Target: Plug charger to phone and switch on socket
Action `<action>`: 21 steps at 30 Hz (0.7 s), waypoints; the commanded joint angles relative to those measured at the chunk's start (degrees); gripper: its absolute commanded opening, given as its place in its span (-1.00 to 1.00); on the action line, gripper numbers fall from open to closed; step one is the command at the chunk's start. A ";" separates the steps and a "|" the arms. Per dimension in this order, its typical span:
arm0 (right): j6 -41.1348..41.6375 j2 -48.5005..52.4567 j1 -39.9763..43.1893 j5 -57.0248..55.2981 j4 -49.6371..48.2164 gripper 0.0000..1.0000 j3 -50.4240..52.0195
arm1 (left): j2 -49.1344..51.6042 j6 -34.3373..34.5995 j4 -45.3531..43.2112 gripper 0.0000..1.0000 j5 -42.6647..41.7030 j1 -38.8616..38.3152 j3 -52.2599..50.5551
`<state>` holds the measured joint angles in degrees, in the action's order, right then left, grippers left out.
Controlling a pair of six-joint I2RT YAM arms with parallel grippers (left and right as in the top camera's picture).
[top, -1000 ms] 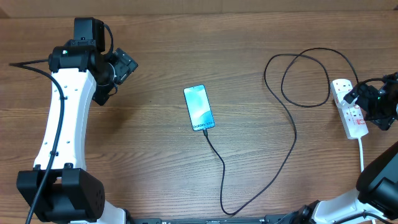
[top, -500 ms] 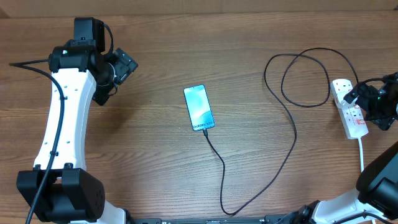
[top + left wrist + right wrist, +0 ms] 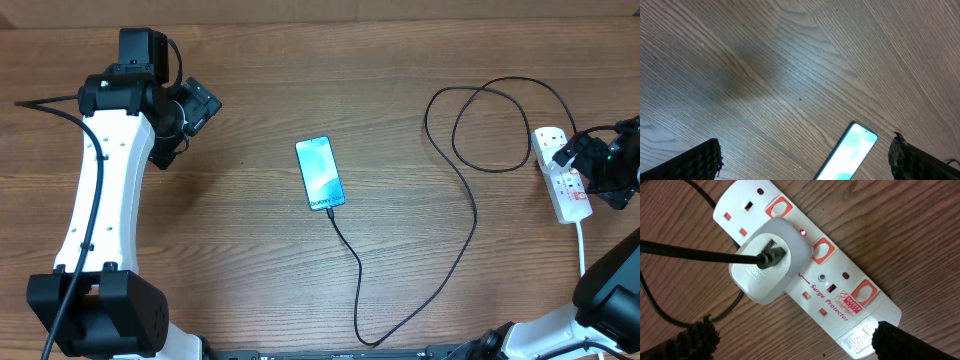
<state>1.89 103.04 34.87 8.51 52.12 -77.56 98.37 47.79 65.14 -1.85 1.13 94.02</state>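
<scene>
The phone (image 3: 319, 173) lies screen up in the middle of the table, its screen lit. It also shows in the left wrist view (image 3: 847, 157). The black charger cable (image 3: 470, 215) runs from the phone's near end, loops right and back, and ends at a white plug (image 3: 765, 262) seated in the socket (image 3: 562, 175). In the right wrist view the socket (image 3: 840, 285) shows a small red light lit beside the plug. My right gripper (image 3: 792, 337) is open just above the socket. My left gripper (image 3: 805, 160) is open and empty, high at the far left.
The socket's white cord (image 3: 582, 248) runs toward the near right edge. The cable forms a large loop (image 3: 490, 125) at the back right. Bare wooden tabletop (image 3: 230, 260) lies between the left arm and the phone.
</scene>
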 commanded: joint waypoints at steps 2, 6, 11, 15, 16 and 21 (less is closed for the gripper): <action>-0.24 -0.76 0.00 -0.52 -0.20 1.00 0.48 | -1.27 -0.66 0.20 0.99 0.81 -0.13 0.81; -0.24 -0.76 0.00 -0.52 -0.20 1.00 0.48 | -1.07 -0.68 0.20 0.99 0.98 -0.11 0.59; -0.24 -0.76 0.00 -0.52 -0.20 1.00 0.48 | -3.96 -0.66 0.20 1.00 0.92 -0.20 0.59; -0.26 -0.76 0.00 -0.52 -0.20 1.00 0.48 | -9.75 -0.66 0.20 0.99 0.94 -0.46 0.59; -0.24 -0.76 0.00 -0.52 -0.20 1.00 0.48 | -11.52 -0.66 0.20 0.99 0.94 -0.46 0.59; -0.24 -0.76 0.00 -0.52 -0.20 1.00 0.48 | -23.10 -0.66 0.22 0.99 0.94 -0.44 0.59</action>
<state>1.89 103.04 34.87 8.54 52.12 -77.56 82.46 47.81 65.12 -1.85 1.13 94.02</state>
